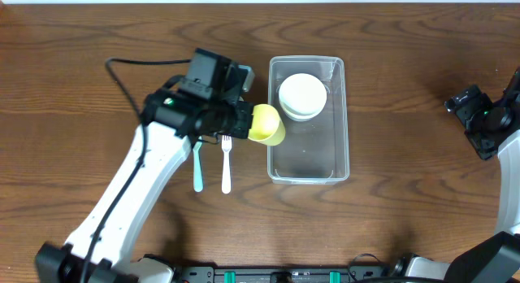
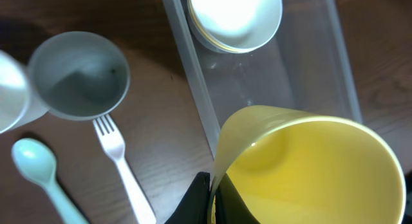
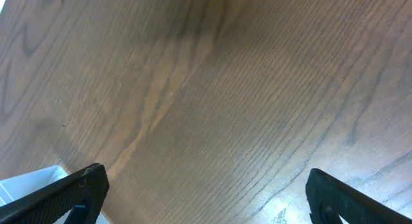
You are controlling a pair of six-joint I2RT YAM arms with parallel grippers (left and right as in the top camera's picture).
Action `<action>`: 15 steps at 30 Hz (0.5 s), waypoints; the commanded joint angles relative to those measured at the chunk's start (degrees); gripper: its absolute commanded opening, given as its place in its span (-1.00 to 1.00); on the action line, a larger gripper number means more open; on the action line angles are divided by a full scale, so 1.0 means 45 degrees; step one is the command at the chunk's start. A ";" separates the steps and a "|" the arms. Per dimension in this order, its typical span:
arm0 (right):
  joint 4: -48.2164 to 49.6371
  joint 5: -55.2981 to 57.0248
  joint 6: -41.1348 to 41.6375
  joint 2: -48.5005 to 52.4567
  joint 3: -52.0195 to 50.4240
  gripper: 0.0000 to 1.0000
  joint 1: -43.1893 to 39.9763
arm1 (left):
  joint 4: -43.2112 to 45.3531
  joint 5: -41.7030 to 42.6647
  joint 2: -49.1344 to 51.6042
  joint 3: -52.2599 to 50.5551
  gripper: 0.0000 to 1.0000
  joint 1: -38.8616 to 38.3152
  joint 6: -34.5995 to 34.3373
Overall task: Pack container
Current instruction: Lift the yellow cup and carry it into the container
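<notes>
The container [image 1: 313, 157], clear, round-cornered, with bowls [image 1: 302, 96] stacked at its far end, sat mid-table. The left gripper [image 1: 245, 120] clamped a yellow cup [image 1: 268, 124] above its left rim (lowered there, the cup could catch the wall and tumble outside). The right gripper [image 3: 206, 192] gaped wide, well apart.

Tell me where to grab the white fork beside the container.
Pinch the white fork mid-handle from above, jaws across its narrow width. It lies flat, handle towards the robot, and the blue spoon lies parallel on its left, so open narrowly.
</notes>
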 commanded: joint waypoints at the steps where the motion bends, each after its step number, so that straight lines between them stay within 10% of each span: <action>1: -0.0010 0.0126 0.0160 0.0039 0.0063 0.99 -0.0102 | 0.0325 0.0083 0.0724 0.0155 -0.88 -0.0282 0.0408; 15: -0.0010 0.0131 0.0160 0.0039 0.0063 0.99 -0.0102 | 0.2744 -0.1054 0.1545 0.0155 -0.88 -0.1321 0.0874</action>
